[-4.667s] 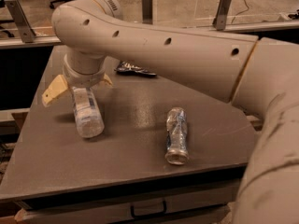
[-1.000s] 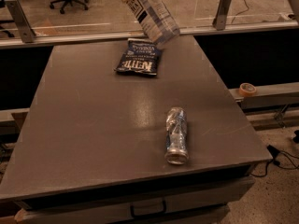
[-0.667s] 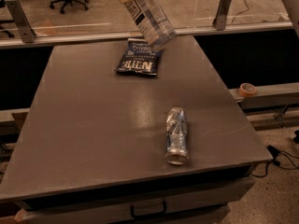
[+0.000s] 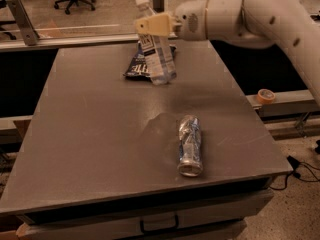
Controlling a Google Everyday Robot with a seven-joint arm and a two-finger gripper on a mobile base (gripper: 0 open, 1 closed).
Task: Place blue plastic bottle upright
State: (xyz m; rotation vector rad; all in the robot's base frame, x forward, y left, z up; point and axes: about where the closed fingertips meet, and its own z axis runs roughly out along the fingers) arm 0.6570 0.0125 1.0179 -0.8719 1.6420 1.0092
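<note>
1 gripper [image 4: 151, 25] reaches in from the right over the far side of the table [image 4: 85, 134], clamped across the upper body of the blue plastic bottle [image 4: 160, 59]. The bottle's long axis is near vertical, cap up and leaning slightly left. Its base is over the right edge of the chip bag [image 4: 134, 68]; touching or just above, hard to tell. The crushed silver bottle [image 4: 190, 145] lies well apart, nearer the front. Likely next: straighten, lower, release.
</note>
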